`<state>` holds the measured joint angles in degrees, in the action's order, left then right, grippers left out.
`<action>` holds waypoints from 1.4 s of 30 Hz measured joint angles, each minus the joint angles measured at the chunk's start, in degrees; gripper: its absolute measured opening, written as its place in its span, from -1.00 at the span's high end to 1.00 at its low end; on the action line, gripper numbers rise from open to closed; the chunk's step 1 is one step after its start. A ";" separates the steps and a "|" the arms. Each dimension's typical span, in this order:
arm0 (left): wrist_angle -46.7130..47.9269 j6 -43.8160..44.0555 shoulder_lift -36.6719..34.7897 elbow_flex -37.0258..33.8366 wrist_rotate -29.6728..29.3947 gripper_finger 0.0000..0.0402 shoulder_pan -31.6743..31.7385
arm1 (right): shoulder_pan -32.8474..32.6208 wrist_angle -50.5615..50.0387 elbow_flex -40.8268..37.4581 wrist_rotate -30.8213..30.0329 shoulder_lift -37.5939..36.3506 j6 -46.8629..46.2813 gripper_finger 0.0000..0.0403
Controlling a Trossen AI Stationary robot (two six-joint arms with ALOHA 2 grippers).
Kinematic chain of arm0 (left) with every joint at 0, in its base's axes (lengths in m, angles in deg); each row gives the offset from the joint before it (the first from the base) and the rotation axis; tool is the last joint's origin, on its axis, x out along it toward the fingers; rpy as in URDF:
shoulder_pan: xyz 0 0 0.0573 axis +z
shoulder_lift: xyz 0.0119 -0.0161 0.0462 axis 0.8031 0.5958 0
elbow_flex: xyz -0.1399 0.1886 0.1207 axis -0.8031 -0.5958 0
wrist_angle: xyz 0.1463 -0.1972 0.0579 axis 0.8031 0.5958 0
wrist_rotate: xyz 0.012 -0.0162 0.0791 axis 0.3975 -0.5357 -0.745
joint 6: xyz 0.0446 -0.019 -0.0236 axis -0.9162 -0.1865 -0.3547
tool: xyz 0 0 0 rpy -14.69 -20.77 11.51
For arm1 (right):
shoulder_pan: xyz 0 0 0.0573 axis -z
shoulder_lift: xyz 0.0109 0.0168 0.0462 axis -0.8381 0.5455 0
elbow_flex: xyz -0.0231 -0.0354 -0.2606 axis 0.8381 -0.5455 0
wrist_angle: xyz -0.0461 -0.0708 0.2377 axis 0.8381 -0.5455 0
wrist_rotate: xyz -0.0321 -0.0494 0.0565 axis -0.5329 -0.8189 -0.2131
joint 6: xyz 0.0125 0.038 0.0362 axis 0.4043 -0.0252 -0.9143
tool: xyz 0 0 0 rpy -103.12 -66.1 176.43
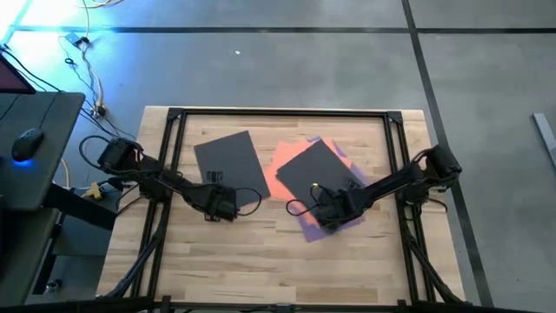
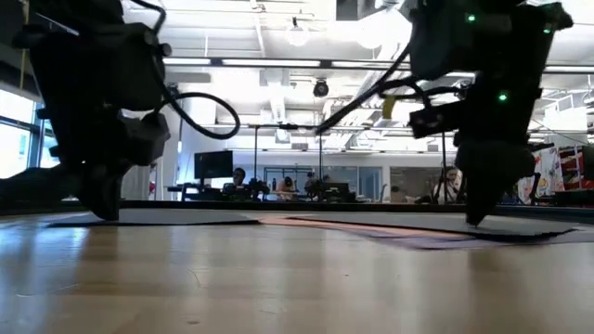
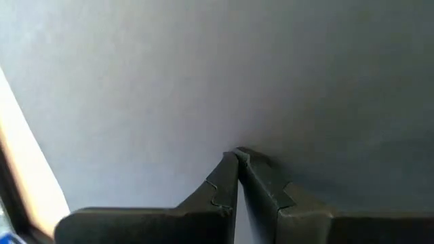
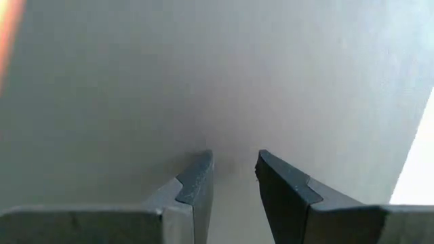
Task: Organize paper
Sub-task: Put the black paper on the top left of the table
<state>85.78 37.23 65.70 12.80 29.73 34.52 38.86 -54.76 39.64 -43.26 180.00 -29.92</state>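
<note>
So we've got two spots of paper on the wooden table (image 1: 261, 261) right now. One dark grey sheet (image 1: 229, 163) lies alone toward the left, and just beside it on the right sits a messy fan: another dark grey sheet (image 1: 318, 172) on top, an orange sheet (image 1: 283, 165) poking out on its left, and a purple sheet (image 1: 314, 231) sticking out along the near edge and at the far right corner. We can't make out any other colour from here.

Our left gripper (image 1: 222, 204) is down at the near edge of the lone grey sheet, fingers pressed together with barely a sliver between them. In the left wrist view the tips sit right against the grey surface, so it reads as a press, not a pinch. Our right gripper (image 1: 332, 212) is at the near corner of the fanned pile, fingers parted a little, tips resting on the top grey sheet and holding nothing.

Our guess at the step: sliding sheets into one square pile. To do it well we should keep light downward pressure, drag slow and flat so the thin paper doesn't buckle, and pin the fan with the right while the left slides its sheet across.
</note>
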 joint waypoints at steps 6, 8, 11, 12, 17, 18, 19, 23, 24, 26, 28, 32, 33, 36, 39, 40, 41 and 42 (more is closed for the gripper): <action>3.59 1.28 0.00 0.07 -7.47 1.00 -0.64 | 0.00 0.91 0.02 -0.60 0.00 0.40 0.52; 3.33 1.51 -0.07 0.73 -8.28 1.00 -0.72 | 0.00 1.16 0.03 -0.85 -0.04 0.83 0.52; 4.38 4.16 -0.08 2.64 -8.44 1.00 -0.83 | 0.02 1.64 0.07 -0.96 -0.10 1.05 0.52; 4.41 5.71 -0.09 3.63 -8.63 1.00 -0.82 | 0.02 1.91 0.12 -0.96 -0.11 1.28 0.52; 1.03 26.18 -0.25 6.56 -10.11 1.00 0.08 | 0.02 3.19 0.14 -1.02 -0.13 2.48 0.52; -1.93 28.69 -0.25 5.91 -9.63 1.00 0.66 | 0.02 3.52 0.17 -1.06 -0.13 2.50 0.52; -4.99 29.63 -0.25 4.88 -8.75 1.00 1.22 | 0.02 3.91 0.17 -1.07 -0.15 2.52 0.52; -14.63 31.68 0.13 -0.71 -6.54 1.00 4.05 | 0.02 5.28 0.24 -0.89 -0.22 3.80 0.52; -15.87 31.97 -0.06 -1.85 -6.54 1.00 4.83 | 0.02 5.36 0.24 -0.88 -0.22 3.81 0.52; -16.07 32.10 -0.18 -3.64 -7.26 1.00 5.98 | -0.02 5.49 0.24 -0.83 -0.22 3.83 0.52; -14.25 31.68 -0.07 -4.37 -9.62 1.00 6.70 | -0.09 5.57 0.26 -0.83 -0.22 3.97 0.52; -10.82 24.81 0.15 -4.81 -13.31 1.00 8.47 | -0.13 5.74 0.28 -0.81 -0.24 4.20 0.52; -11.20 22.09 0.15 -4.69 -13.29 1.00 9.00 | -0.12 5.75 0.28 -0.79 -0.24 4.27 0.52; -11.51 17.31 0.13 -4.66 -12.84 1.00 11.04 | -0.09 5.80 0.28 -0.81 -0.24 4.71 0.52; -11.68 13.88 0.09 -4.62 -11.99 1.00 12.49 | -0.30 6.06 0.28 -0.79 -0.24 5.06 0.52; -11.71 13.20 0.06 -4.59 -11.69 1.00 12.71 | -0.41 6.06 0.28 -0.80 -0.24 5.06 0.52; -11.71 13.05 0.06 -4.59 -11.62 1.00 12.90 | -0.56 6.06 0.30 -0.80 -0.24 5.08 0.52; -11.71 13.16 0.06 -4.57 -11.59 1.00 12.95 | -0.70 6.06 0.31 -0.81 -0.24 5.08 0.52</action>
<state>74.07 50.39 65.76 8.23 18.14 47.47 38.15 -48.70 39.95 -44.07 179.76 -24.84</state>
